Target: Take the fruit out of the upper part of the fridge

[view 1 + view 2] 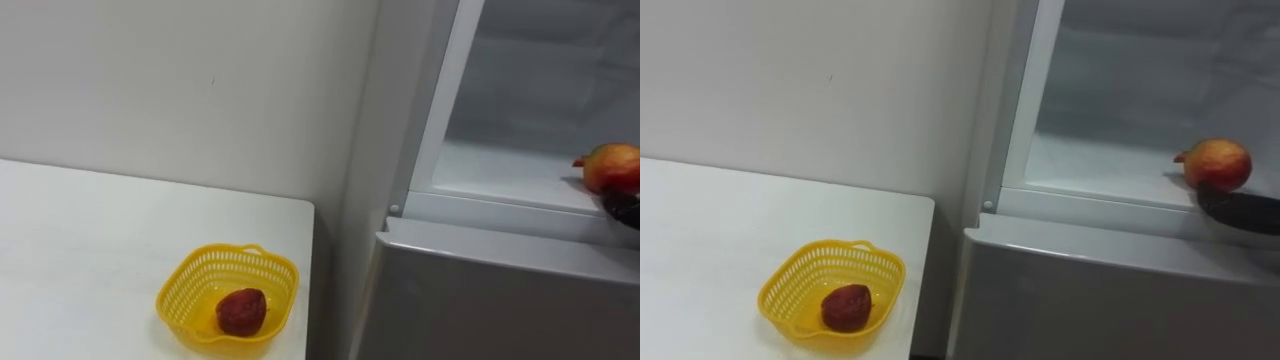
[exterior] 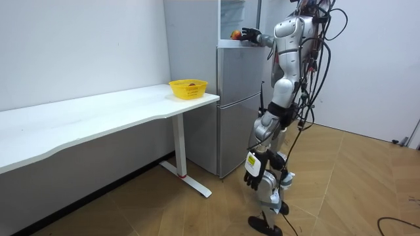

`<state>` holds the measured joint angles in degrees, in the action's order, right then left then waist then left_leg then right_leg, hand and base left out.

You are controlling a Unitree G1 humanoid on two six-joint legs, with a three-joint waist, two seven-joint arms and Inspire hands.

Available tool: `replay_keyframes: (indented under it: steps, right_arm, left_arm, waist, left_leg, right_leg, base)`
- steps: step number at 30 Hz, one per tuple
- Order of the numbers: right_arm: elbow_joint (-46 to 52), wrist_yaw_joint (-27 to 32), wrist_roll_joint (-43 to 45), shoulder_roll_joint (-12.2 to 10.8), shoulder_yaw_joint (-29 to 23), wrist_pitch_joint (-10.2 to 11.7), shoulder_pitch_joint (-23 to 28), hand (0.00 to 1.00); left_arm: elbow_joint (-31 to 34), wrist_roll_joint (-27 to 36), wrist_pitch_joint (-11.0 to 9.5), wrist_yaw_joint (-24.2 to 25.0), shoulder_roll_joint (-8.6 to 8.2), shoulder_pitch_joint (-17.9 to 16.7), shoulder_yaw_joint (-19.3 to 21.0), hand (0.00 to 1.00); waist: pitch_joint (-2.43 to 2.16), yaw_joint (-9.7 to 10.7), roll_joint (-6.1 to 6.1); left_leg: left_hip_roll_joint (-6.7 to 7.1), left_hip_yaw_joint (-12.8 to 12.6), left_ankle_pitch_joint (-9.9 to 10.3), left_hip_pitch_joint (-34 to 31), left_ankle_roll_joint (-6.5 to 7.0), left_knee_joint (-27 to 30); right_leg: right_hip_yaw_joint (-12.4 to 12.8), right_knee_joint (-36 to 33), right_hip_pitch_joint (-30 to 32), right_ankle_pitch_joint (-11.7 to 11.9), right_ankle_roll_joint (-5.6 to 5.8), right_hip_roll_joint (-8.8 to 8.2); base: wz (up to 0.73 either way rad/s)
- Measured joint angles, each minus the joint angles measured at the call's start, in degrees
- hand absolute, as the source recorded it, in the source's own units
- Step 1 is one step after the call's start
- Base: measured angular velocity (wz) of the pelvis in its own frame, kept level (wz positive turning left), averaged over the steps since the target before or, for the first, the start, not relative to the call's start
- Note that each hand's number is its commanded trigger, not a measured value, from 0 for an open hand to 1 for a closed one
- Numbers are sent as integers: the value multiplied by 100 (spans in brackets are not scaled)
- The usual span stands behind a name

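A red-yellow pomegranate (image 1: 610,166) sits on the white shelf (image 1: 500,178) of the open upper fridge compartment, near its front edge. My right hand (image 1: 1243,213) lies dark and flat just in front of and below the fruit, fingers straight, none of them round it. In the room view the right arm reaches up to the pomegranate (image 2: 235,34), and my left hand (image 2: 252,176) hangs relaxed by my thigh. I stand facing the fridge (image 2: 239,105).
A yellow basket (image 1: 185,275) holding a dark red fruit (image 1: 242,311) stands at the corner of the white table (image 1: 100,230), left of the fridge. The shut lower fridge door (image 1: 500,300) is below the shelf. A wall runs behind the table.
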<state>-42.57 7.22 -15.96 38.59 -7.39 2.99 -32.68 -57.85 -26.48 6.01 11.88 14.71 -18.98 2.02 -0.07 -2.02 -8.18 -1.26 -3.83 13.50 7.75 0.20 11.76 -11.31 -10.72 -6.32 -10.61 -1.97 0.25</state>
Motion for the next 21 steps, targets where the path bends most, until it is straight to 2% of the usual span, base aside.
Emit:
replay_keyframes:
  steps: [7,11,21]
  right_arm:
    - [-41,-91,-52,23,24,0,0,0]
    - [-69,-221,-185,156,169,2,0,0]
    - [-143,-251,-415,159,184,20,0,0]
  left_arm:
    - [52,2,0,-16,4,-2,0,0]
    - [51,4,-5,-50,25,-1,-1,0]
    - [35,13,-8,-180,40,-5,-7,0]
  waist:
    - [8,0,-2]
    - [7,1,-1]
    - [-6,-9,-21]
  left_leg:
    - [0,-7,0,-1,0,-9]
    - [-3,-11,0,-4,-1,-14]
    - [-6,-12,0,8,-1,-11]
  right_leg:
    - [-1,8,-6,-1,0,2]
    - [4,6,-6,-1,0,11]
    - [7,0,-62,0,-1,12]
  base:
    - [0]
    - [0]
    - [0]
